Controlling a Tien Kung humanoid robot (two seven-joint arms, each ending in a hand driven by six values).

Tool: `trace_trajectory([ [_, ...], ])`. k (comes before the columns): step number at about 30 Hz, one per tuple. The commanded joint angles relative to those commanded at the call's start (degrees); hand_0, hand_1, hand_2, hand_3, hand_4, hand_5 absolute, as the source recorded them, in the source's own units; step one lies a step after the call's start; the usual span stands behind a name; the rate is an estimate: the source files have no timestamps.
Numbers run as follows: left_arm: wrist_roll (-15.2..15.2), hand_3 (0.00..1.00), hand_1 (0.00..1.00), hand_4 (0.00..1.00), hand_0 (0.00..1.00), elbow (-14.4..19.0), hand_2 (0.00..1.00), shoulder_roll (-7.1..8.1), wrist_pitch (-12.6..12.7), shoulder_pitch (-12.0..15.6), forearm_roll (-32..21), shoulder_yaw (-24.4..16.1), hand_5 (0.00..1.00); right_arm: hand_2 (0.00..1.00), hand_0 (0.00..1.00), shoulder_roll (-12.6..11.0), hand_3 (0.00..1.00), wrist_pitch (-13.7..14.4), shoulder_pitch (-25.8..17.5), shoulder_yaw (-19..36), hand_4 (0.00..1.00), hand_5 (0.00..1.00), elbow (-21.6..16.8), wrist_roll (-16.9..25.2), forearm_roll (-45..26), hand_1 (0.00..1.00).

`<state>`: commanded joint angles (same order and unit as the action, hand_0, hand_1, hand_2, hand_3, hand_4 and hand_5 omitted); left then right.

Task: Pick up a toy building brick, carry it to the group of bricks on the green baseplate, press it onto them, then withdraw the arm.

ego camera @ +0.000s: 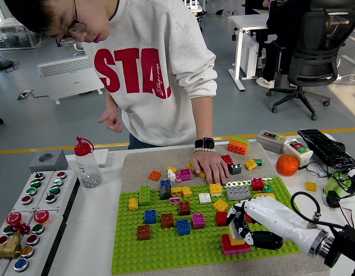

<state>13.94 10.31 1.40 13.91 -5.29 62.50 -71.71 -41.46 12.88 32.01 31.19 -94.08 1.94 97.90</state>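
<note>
Five right hand fingers (239, 225) curled atop brick stack (235, 242).

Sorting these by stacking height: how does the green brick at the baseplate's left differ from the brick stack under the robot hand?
The green brick is one colour and stands free; the brick stack layers red, yellow and pink under the robot hand. The green brick sits far left, the stack near right. Both rest on the green baseplate.

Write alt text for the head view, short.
The robot's right hand rests curled on a small red-and-yellow brick stack at the near right of the green baseplate, which carries scattered coloured bricks. A person across the table rests one hand on the loose bricks beyond the baseplate.
</note>
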Motion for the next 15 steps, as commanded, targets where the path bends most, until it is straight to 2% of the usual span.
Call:
trace_trajectory([
  [15,-0.1,0.458,0.615,0.237,0.67,0.0,0.574,0.1,0.0,-0.1,-0.2,0.1,0.998,0.617,0.329,-0.1,0.562,-0.8,0.7,-0.8,0.229,0.177,0.0,-0.4,-0.7,0.496],
])
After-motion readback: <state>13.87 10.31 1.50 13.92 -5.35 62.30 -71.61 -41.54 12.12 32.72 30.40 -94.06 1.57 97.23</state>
